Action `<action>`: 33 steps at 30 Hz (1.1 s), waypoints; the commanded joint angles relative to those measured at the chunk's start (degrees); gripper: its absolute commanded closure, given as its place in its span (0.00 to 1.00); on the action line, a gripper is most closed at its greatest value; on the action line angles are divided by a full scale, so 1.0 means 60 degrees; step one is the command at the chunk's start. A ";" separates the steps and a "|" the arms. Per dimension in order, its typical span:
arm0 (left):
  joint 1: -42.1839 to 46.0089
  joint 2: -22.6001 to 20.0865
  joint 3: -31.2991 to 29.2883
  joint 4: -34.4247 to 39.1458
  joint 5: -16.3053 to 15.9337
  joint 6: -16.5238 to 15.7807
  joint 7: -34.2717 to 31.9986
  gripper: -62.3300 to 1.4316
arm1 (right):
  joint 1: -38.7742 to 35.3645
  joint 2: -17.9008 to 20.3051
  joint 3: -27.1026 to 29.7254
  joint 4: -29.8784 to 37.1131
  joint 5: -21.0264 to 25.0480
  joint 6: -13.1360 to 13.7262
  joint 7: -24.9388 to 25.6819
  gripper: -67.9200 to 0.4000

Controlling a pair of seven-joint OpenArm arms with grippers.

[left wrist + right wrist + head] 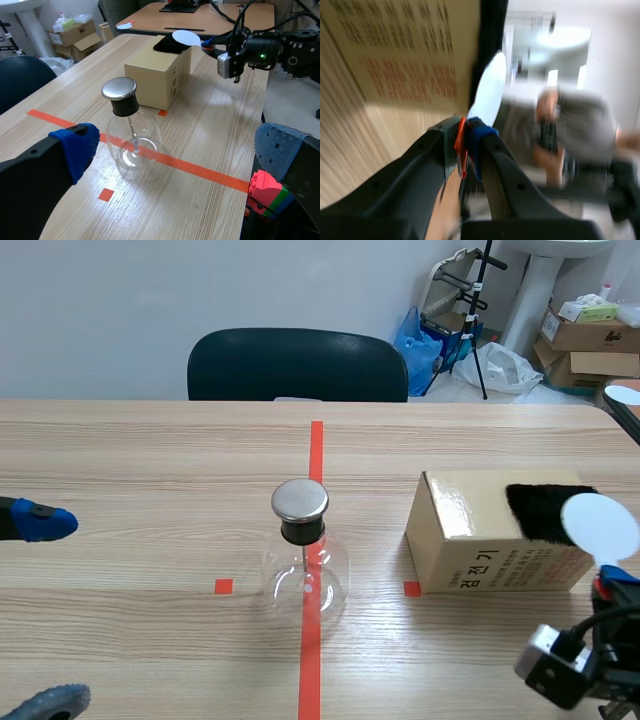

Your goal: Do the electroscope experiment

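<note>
The electroscope, a clear glass flask (305, 580) (132, 137) with a round metal cap (300, 500), stands on the orange tape line at the table's middle. To its right a cardboard box (470, 540) (155, 80) (405, 45) carries a black cloth (540, 510) (167, 45) on top. My right gripper (612, 585) (467, 145) is shut on the orange handle of a white disc (600, 525) (186, 36) (490, 92), which is held about flat next to the cloth at the box's right end. My left gripper (45, 610) (177, 147) is open, left of the flask and apart from it.
A dark chair (297, 365) stands behind the table's far edge. Coloured toy bricks (265, 192) lie under my left gripper's finger at the table's near edge. A blurred person (570, 130) shows beyond the box in the right wrist view.
</note>
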 commanded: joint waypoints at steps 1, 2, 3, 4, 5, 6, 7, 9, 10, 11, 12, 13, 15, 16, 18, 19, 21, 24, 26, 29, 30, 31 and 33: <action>-0.0029 0.0040 0.0025 0.0044 -0.0135 -0.0015 -0.0135 0.00 | -0.0007 0.0106 -0.0051 0.0204 -0.0091 0.0004 0.1100 0.98; -0.0029 0.0040 0.0025 0.0044 -0.0135 -0.0015 -0.0131 0.00 | -0.0011 0.0098 -0.0051 0.0277 -0.0058 -0.0007 0.0998 0.98; -0.0029 0.0040 0.0025 0.0044 -0.0135 -0.0015 -0.0131 0.00 | -0.0036 0.0080 -0.0047 0.0350 -0.0004 -0.0029 0.0423 0.98; -0.0029 0.0040 0.0025 0.0044 -0.0135 -0.0015 -0.0135 0.00 | -0.0069 0.0073 -0.0047 0.0386 0.0015 -0.0029 -0.0474 0.98; -0.0029 0.0040 0.0025 0.0044 -0.0135 -0.0015 -0.0135 0.00 | -0.0120 0.0073 -0.0047 0.0386 0.0007 0.0015 -0.1115 0.98; -0.0029 0.0040 0.0025 0.0044 -0.0135 -0.0015 -0.0138 0.00 | -0.0120 0.0076 -0.0047 0.0382 -0.0036 0.0091 -0.1144 0.98; -0.0029 0.0040 0.0025 0.0044 -0.0135 -0.0015 -0.0135 0.00 | -0.0120 0.0080 -0.0051 0.0382 -0.0109 0.0222 -0.0554 0.98; -0.0033 0.0040 0.0025 0.0044 -0.0138 -0.0015 -0.0157 0.00 | -0.0106 0.0076 -0.0051 0.0386 -0.0135 0.0251 0.1093 0.98; -0.0033 0.0040 0.0025 0.0044 -0.0135 -0.0015 -0.0160 0.00 | -0.0117 0.0076 -0.0080 0.0386 -0.0135 0.0146 0.1282 0.98; -0.0033 0.0040 0.0025 0.0044 -0.0135 -0.0015 -0.0160 0.00 | -0.0127 0.0058 -0.0109 0.0386 -0.0131 -0.0047 0.0849 0.98; -0.0033 0.0036 0.0025 0.0044 -0.0135 -0.0015 -0.0168 0.00 | -0.0186 0.0033 -0.0113 0.0386 -0.0120 -0.0069 0.0011 0.98; -0.0033 0.0040 0.0025 0.0044 -0.0135 -0.0015 -0.0168 0.00 | -0.0226 0.0025 -0.0113 0.0382 -0.0127 -0.0033 -0.0798 0.98; -0.0029 0.0040 0.0025 0.0044 -0.0135 -0.0015 -0.0164 0.00 | -0.0248 0.0040 -0.0135 0.0382 -0.0175 0.0182 -0.0812 0.98; -0.0029 0.0040 0.0025 0.0044 -0.0135 -0.0015 -0.0164 0.00 | -0.0244 0.0055 -0.0164 0.0382 -0.0215 0.0229 -0.0084 0.98; -0.0029 0.0040 0.0025 0.0044 -0.0135 -0.0015 -0.0164 0.00 | -0.0193 0.0058 -0.0259 0.0386 -0.0211 0.0178 0.1024 0.98; -0.0029 0.0040 0.0025 0.0044 -0.0135 -0.0015 -0.0164 0.00 | -0.0193 0.0051 -0.0295 0.0390 -0.0204 -0.0029 0.0787 0.98; -0.0029 0.0040 0.0025 0.0044 -0.0135 -0.0015 -0.0168 0.00 | -0.0302 0.0029 -0.0306 0.0390 -0.0193 -0.0233 -0.0732 0.98; -0.0033 0.0040 0.0025 0.0044 -0.0135 -0.0015 -0.0168 0.00 | -0.0306 0.0062 -0.0310 0.0386 -0.0270 0.0018 -0.0521 0.98; -0.0033 0.0040 0.0025 0.0044 -0.0135 -0.0015 -0.0168 0.00 | -0.0215 0.0084 -0.0339 0.0393 -0.0270 -0.0004 0.1053 0.98; -0.0033 0.0040 0.0025 0.0044 -0.0138 -0.0015 -0.0171 0.00 | -0.0299 0.0029 -0.0390 0.0412 -0.0208 -0.0368 -0.0419 0.98; -0.0033 0.0040 0.0025 0.0044 -0.0138 -0.0015 -0.0171 0.00 | -0.0350 0.0025 -0.0390 0.0412 -0.0178 -0.0350 -0.1224 0.98; -0.0033 0.0040 0.0025 0.0044 -0.0135 -0.0015 -0.0168 0.00 | -0.0353 0.0029 -0.0386 0.0412 -0.0200 -0.0197 -0.1450 0.98; -0.0033 0.0040 0.0025 0.0044 -0.0135 -0.0015 -0.0168 0.00 | -0.0317 0.0051 -0.0390 0.0412 -0.0277 0.0044 -0.0240 0.98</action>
